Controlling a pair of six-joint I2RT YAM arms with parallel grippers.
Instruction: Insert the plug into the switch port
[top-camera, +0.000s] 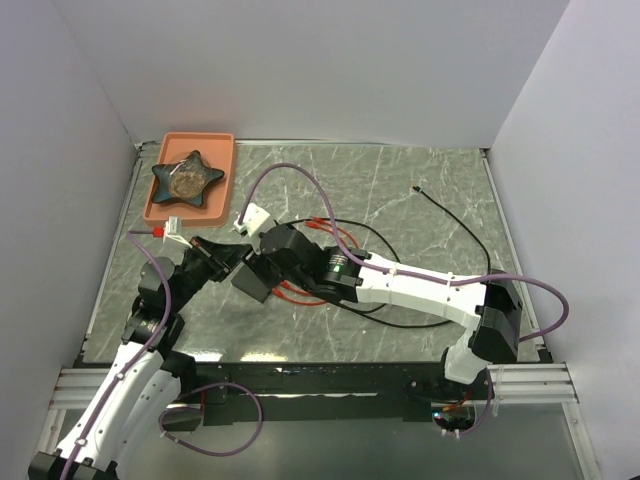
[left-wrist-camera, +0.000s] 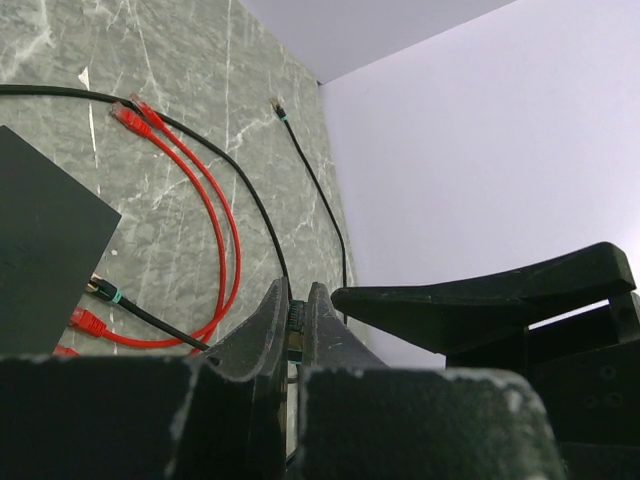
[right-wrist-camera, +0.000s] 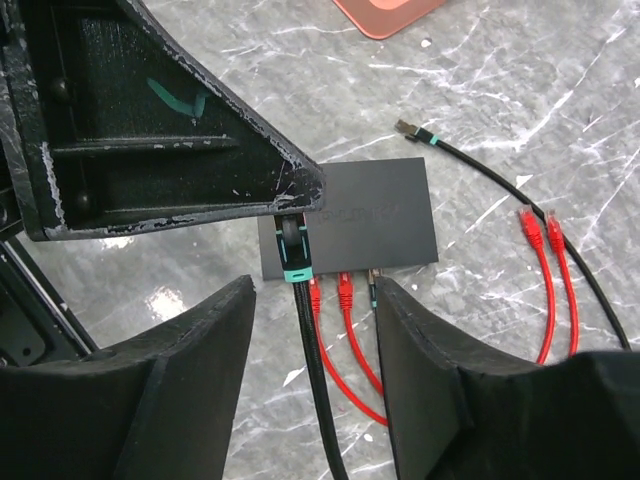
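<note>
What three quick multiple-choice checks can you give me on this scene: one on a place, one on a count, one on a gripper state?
1. Where does the star-shaped dish sit?
A in the orange tray
B on a shelf
C in a drawer

2. How many red plugs lie loose, away from the switch?
A none
B two
C five

3. How is the right gripper?
A shut on a red cable
B open
C shut on the switch

Answers:
1 A: the top view shows the dish inside the tray at the table's far left corner.
2 B: the right wrist view shows two loose red plugs side by side to the right of the switch.
3 B: its fingers stand wide apart in the right wrist view.
</note>
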